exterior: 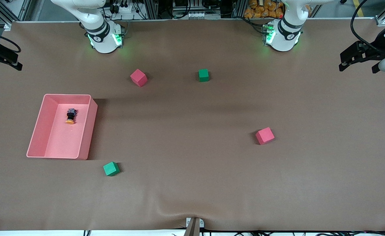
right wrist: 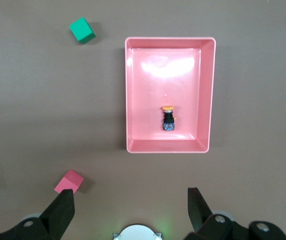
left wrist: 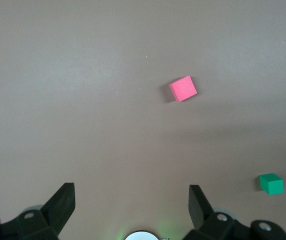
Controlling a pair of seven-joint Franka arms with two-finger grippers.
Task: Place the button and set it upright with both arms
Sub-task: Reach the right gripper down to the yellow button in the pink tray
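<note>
The button (exterior: pixel 70 116) lies on its side in a pink tray (exterior: pixel 84 131) toward the right arm's end of the table, its orange cap pointing toward the front camera. It also shows in the right wrist view (right wrist: pixel 168 118), inside the tray (right wrist: pixel 208 95). My right gripper (exterior: pixel 2 64) is open and empty, high over the right arm's end of the table; in its own view (right wrist: pixel 130 192) the tray lies well below it. My left gripper (exterior: pixel 358 67) is open and empty, high over the left arm's end, with a red cube and a green cube on the mat below it in its own view (left wrist: pixel 131 189).
Two red cubes (exterior: pixel 138 77) (exterior: pixel 264 135) and two green cubes (exterior: pixel 203 75) (exterior: pixel 111 168) lie scattered on the brown mat. The left wrist view shows a red cube (left wrist: pixel 183 88) and a green cube (left wrist: pixel 271 183); the right wrist view shows a green cube (right wrist: pixel 82 30) and a red cube (right wrist: pixel 68 181).
</note>
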